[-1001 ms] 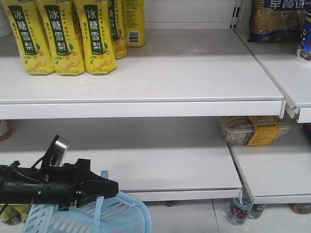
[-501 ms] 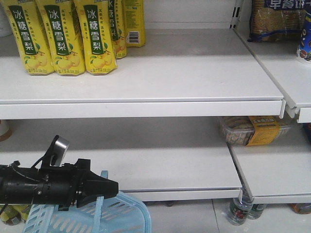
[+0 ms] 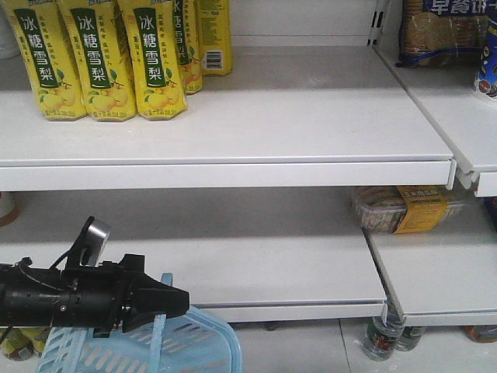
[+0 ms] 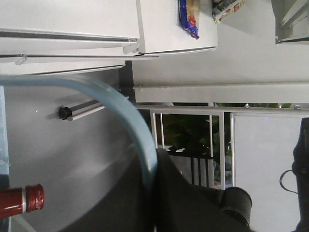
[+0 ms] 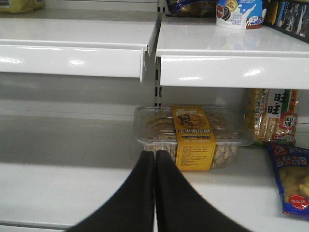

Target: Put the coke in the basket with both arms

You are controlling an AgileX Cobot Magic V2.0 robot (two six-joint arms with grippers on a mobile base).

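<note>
1. Coke: we see no can in any view; only a red-capped bottle (image 4: pixel 21 200) shows at seven o'clock.
2. Our left end effector (image 3: pixel 159 299) holds the basket (image 3: pixel 194 342) handle; right end effector (image 5: pixel 154 193) is closed, empty.
3. Next, we judge, locate the can.

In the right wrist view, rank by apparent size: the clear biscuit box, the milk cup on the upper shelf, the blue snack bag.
1. Clear biscuit box, largest.
2. Blue snack bag, cut off by the frame edge.
3. Milk cup, also cropped.
The bag is nearer, so ranks two and three are unsure.
</note>
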